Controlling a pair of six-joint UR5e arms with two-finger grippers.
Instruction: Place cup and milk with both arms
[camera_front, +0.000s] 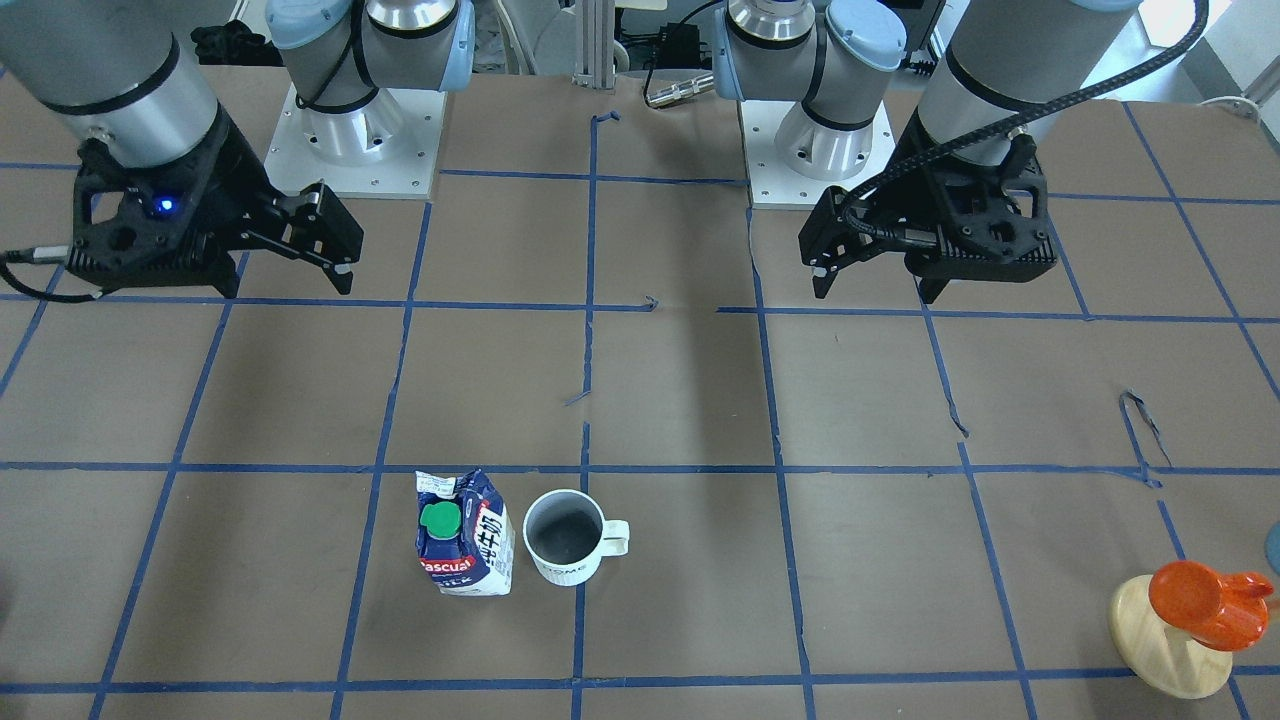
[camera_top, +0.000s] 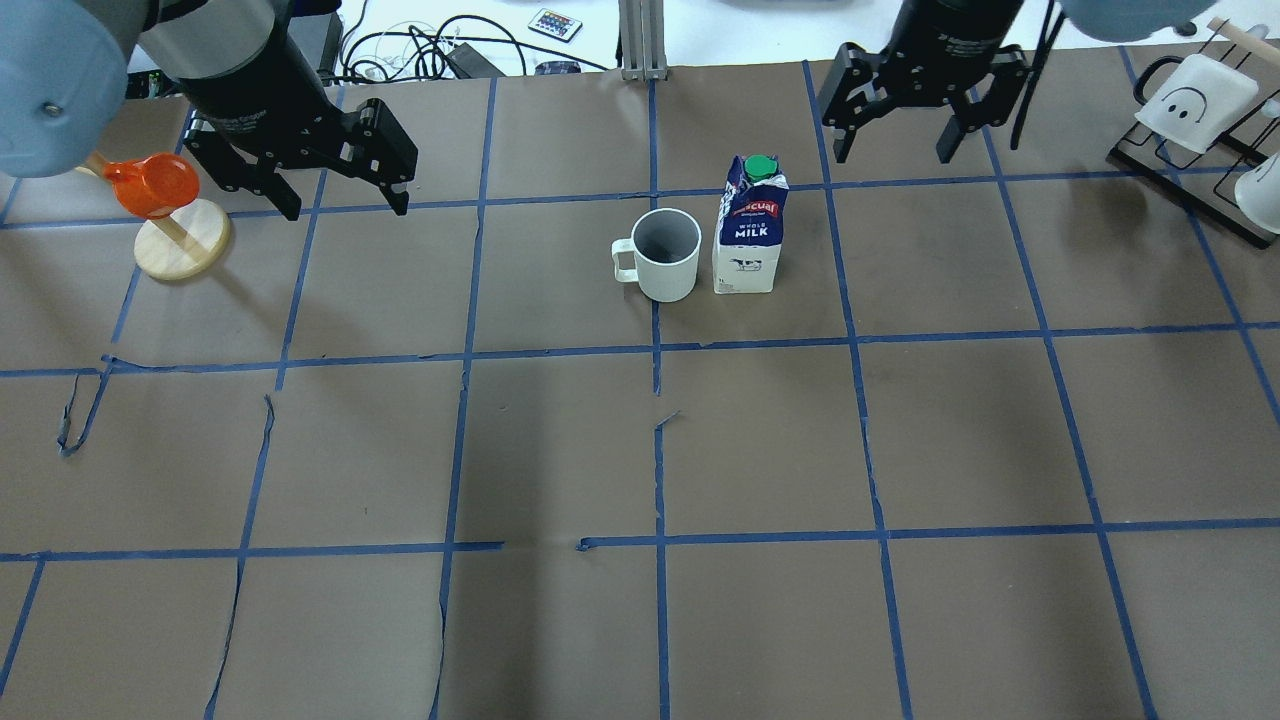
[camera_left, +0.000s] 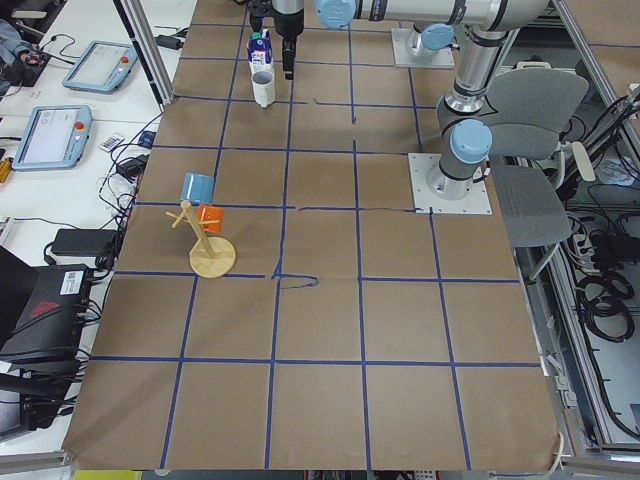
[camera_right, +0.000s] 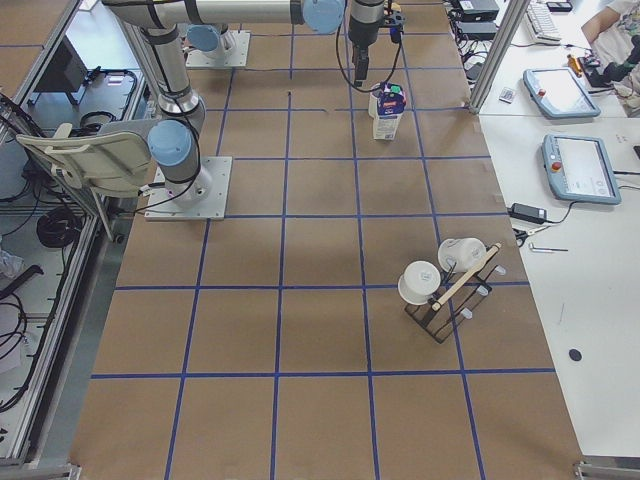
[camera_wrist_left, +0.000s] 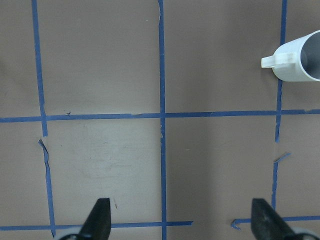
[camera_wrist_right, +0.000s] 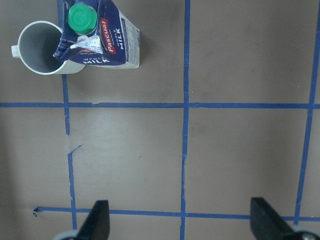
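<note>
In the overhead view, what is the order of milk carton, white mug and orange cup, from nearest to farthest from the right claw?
1. Milk carton, just left of and below the right claw.
2. White mug, beside the carton, on its left.
3. Orange cup, at the far left of the view.
</note>
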